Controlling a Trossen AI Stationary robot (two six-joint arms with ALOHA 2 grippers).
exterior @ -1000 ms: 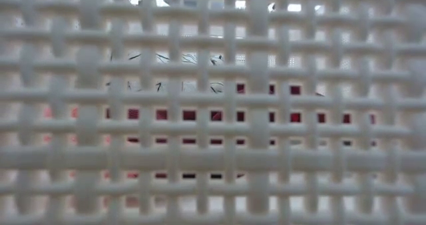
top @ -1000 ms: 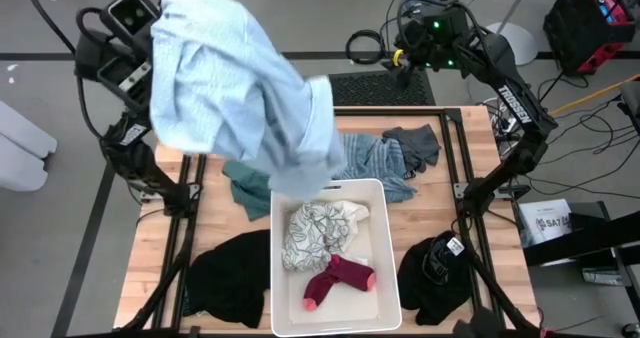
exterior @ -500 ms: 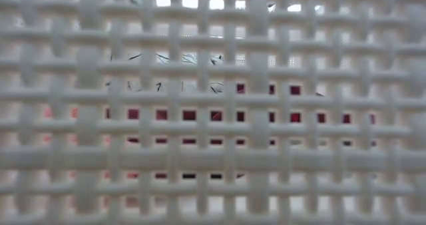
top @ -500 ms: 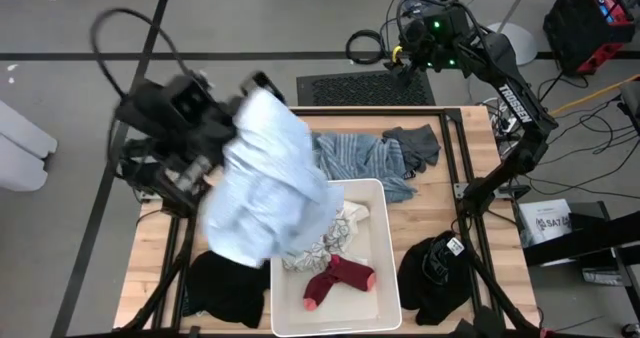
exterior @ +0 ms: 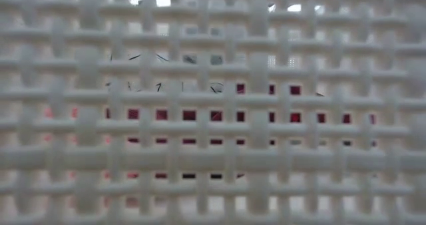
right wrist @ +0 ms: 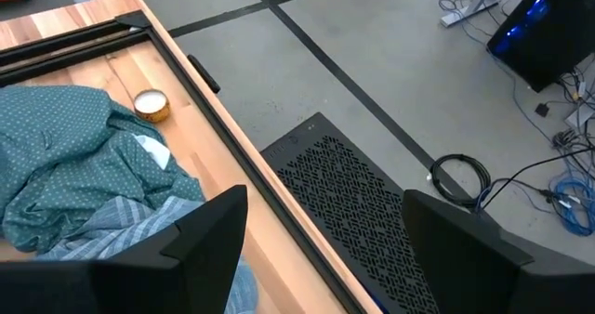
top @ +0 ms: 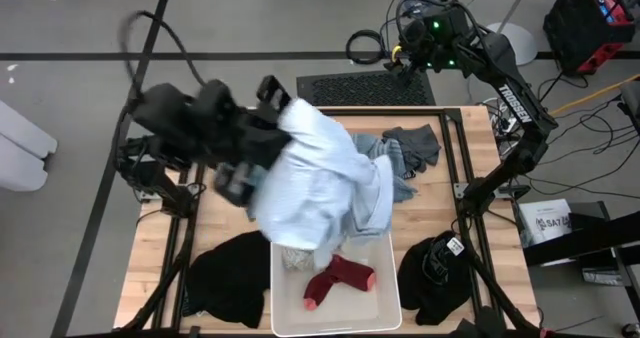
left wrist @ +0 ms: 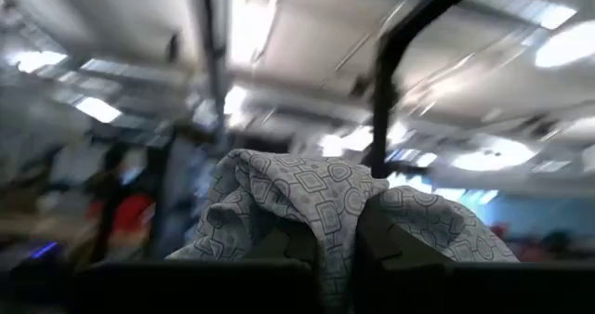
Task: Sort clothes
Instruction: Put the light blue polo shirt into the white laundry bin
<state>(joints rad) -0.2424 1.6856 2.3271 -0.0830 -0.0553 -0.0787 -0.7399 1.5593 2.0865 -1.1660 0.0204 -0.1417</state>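
Observation:
My left gripper (top: 278, 103) is shut on a light blue shirt (top: 320, 183), which hangs in a big bunch over the far end of the white bin (top: 385, 308). In the bin lie a pink sock (top: 338, 278) and a white patterned cloth (top: 293, 259), mostly hidden by the shirt. A striped garment (top: 392, 168) and a dark grey one (top: 415, 143) lie on the table's far side. Black clothes (top: 230, 278) lie left and right (top: 435, 273) of the bin. My right gripper (right wrist: 325, 249) waits open beyond the far edge, nearest the dark grey garment. My left gripper pinches a bunched fold of the shirt (left wrist: 316, 202) between its two fingers, which slant upward; several layers stick out past them. The rest hangs slack below the gripper over the bin's far end. Whether its lower end touches the bin's contents, I cannot tell.
The bin's lattice wall (exterior: 213, 118) fills the low view. A small round tin (right wrist: 149, 103) sits near the table's far edge. Black rails (top: 455, 148) frame the wooden table. A perforated black mat (right wrist: 372, 212) lies on the floor behind the table.
My left gripper has swung from high over the table's far left corner down and toward the right, tipping upward as it went. The shirt has come along, swinging first left of the bin, and now hangs lower over the bin's far end.

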